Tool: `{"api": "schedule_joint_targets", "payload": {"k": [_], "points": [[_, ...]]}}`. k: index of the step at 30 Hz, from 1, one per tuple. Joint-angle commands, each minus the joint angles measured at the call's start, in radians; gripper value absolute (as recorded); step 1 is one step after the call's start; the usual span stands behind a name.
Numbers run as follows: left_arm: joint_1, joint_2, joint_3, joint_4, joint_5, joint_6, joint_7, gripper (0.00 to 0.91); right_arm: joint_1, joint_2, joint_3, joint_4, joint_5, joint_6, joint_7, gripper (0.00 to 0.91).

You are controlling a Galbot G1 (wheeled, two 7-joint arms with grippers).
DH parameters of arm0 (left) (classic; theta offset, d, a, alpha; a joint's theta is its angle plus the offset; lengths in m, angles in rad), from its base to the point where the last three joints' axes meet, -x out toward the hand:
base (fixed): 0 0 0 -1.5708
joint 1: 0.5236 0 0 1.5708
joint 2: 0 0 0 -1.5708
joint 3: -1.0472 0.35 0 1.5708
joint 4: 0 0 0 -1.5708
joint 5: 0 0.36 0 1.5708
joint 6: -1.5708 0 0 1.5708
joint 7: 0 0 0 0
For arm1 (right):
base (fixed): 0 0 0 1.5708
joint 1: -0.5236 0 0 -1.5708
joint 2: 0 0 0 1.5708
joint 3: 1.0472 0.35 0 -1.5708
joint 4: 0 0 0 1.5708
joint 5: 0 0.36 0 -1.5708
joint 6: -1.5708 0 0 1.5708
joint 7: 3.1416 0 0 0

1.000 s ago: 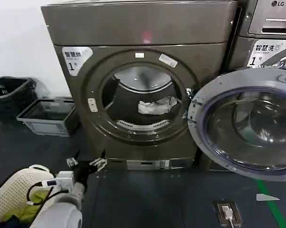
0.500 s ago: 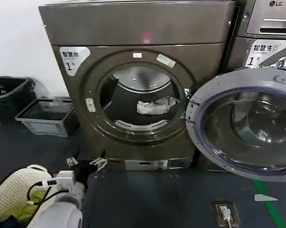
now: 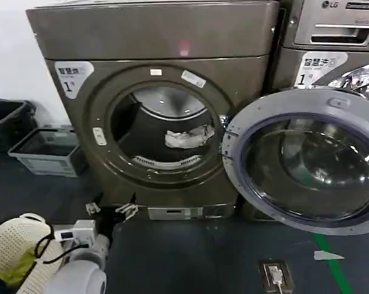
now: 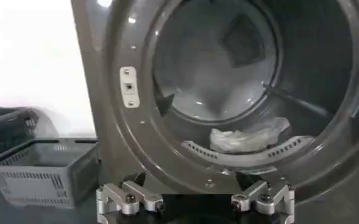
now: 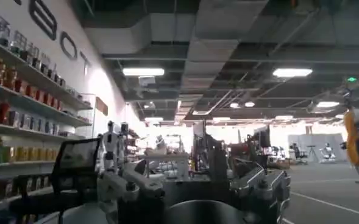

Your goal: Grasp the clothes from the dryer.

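The bronze-grey dryer (image 3: 154,37) stands ahead with its round porthole open and its grey-rimmed glass door (image 3: 282,101) swung out to the right. The clothes (image 3: 187,136), a small white wrinkled bundle, lie inside the drum toward its right side. My left gripper (image 3: 111,211) is low in front of the dryer's base, left of the porthole, open and holding nothing. In the left wrist view the clothes (image 4: 247,135) rest behind the drum lip of the dryer (image 4: 115,122), well beyond the open left gripper (image 4: 194,204). My right gripper (image 5: 194,195) points out into the room, open and empty.
A grey slatted basket (image 3: 46,150) and a black basket (image 3: 3,119) sit on the floor left of the dryer. A white perforated hamper (image 3: 13,236) with yellow-green cloth is by my left arm. The silver LG machine (image 3: 331,37) stands behind the open door. A floor socket (image 3: 275,274) lies front right.
The dryer, clothes and baskets have slid left in the head view, and the open door now shows more fully. My left gripper keeps the same spot and stays open.
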Motion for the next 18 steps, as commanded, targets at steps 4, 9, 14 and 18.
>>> {"api": "schedule_joint_targets", "payload": {"k": [4, 9, 14, 18], "points": [[0.000, 0.001, 0.000, -0.001, -0.001, 0.049, 0.001, 0.907, -0.002, 0.000, 0.002, 0.000, 0.000, 0.001, 0.003, 0.907], [0.001, 0.001, 0.001, -0.001, -0.001, 0.049, 0.001, 0.907, -0.001, 0.001, 0.000, -0.004, 0.000, 0.003, 0.004, 0.907], [0.001, 0.001, 0.000, -0.002, -0.001, 0.049, 0.001, 0.907, 0.000, 0.007, -0.008, 0.000, -0.001, 0.022, 0.003, 0.907], [0.000, 0.001, 0.000, -0.001, 0.001, 0.049, 0.000, 0.907, 0.000, 0.009, -0.006, 0.000, -0.001, 0.026, 0.005, 0.907]]}}
